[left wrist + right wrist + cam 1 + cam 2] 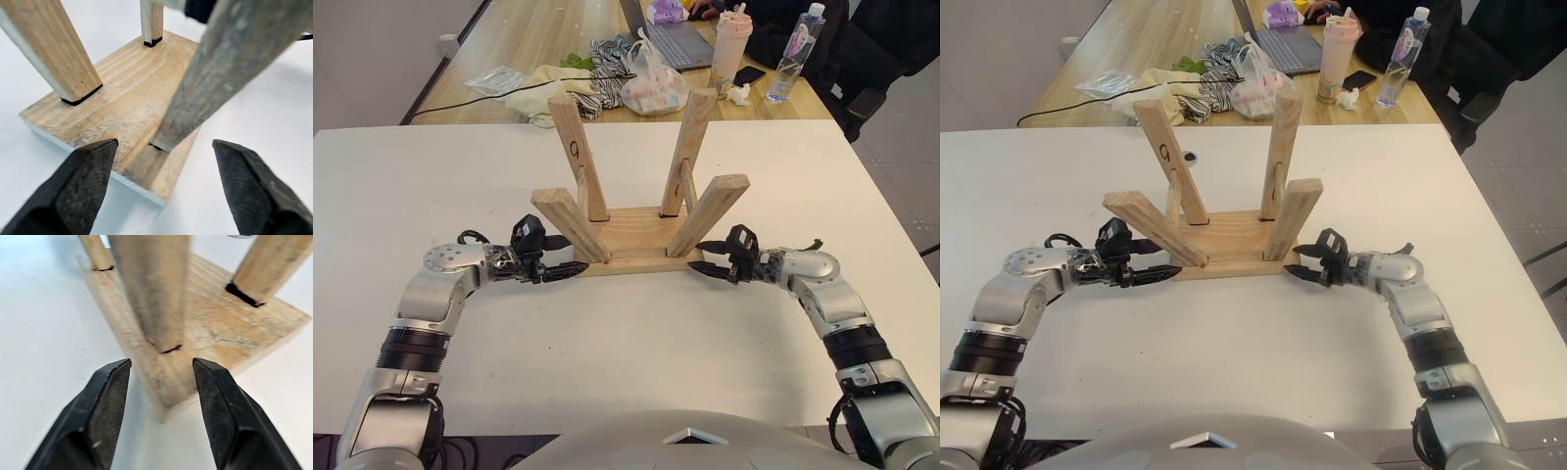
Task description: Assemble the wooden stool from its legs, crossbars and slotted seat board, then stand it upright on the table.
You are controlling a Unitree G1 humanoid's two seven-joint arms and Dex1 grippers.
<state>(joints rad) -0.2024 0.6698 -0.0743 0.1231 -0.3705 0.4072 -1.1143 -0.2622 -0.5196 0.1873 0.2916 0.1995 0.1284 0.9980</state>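
Upturned stool (631,231) sits between left claw (576,254) and right claw (697,257)

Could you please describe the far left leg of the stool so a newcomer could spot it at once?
On the white table the wooden stool rests upside down on its seat. The far left leg is the farther one on the robot's left, rising and leaning leftward. Unlike the near leg in front of it, it carries a dark curly handwritten mark halfway up.
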